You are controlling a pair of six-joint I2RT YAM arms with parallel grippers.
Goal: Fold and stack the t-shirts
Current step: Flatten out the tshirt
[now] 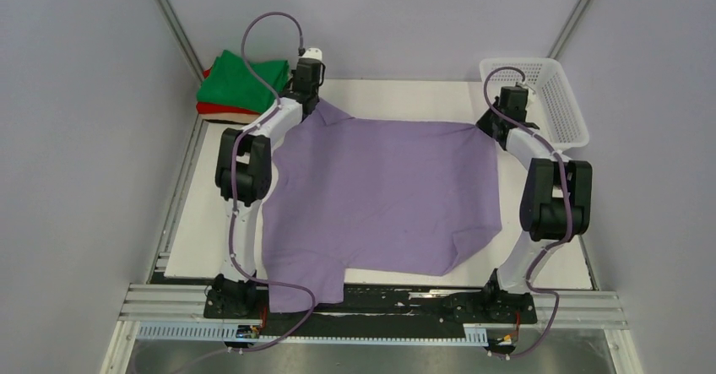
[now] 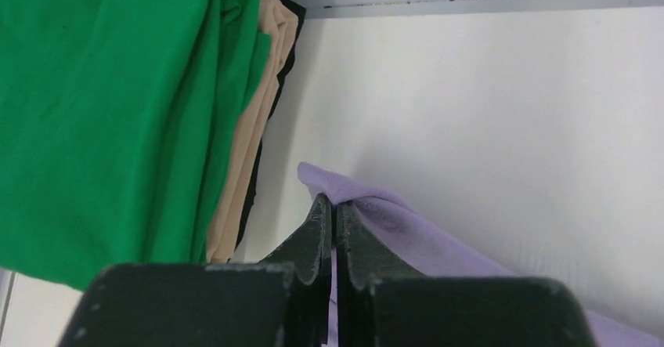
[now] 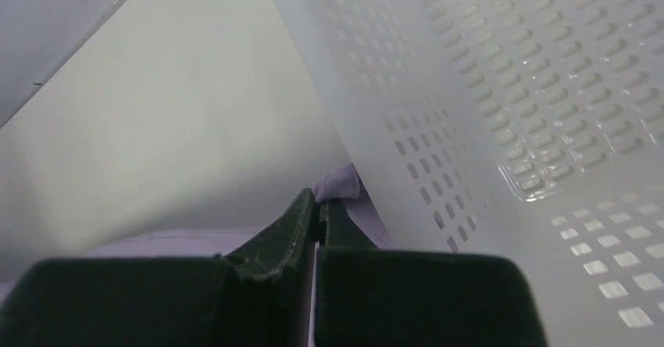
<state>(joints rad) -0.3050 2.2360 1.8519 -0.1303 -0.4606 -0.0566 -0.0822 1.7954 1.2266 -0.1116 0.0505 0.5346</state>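
A large lavender t-shirt [image 1: 380, 197] lies spread across the middle of the white worktop [image 1: 397, 91]. One sleeve droops over the near edge at the lower left of the overhead view, and the cloth near its lower right corner is creased. The left claw [image 2: 333, 206] sits at the shirt's upper left corner, its fingers pressed together on a small peak of purple cloth that rises from the board in the left wrist view. The right claw [image 3: 317, 202] is at the shirt's upper right corner, likewise pinched tight on a little bunch of the same fabric that shows just past its tips. That bunch lies right against the wall of the white mesh basket [image 1: 557, 104], which stands at the upper right of the overhead view. In the upper left corner there is a pile of folded shirts: the green t-shirt [image 1: 245, 83] is on top and the red t-shirt [image 1: 221, 108] shows beneath it. In the left wrist view the beige t-shirt [image 2: 250, 151] peeks out along the pile's right edge, with a thin dark layer under it. The pile lies just beside the left claw but apart from the purple cloth.
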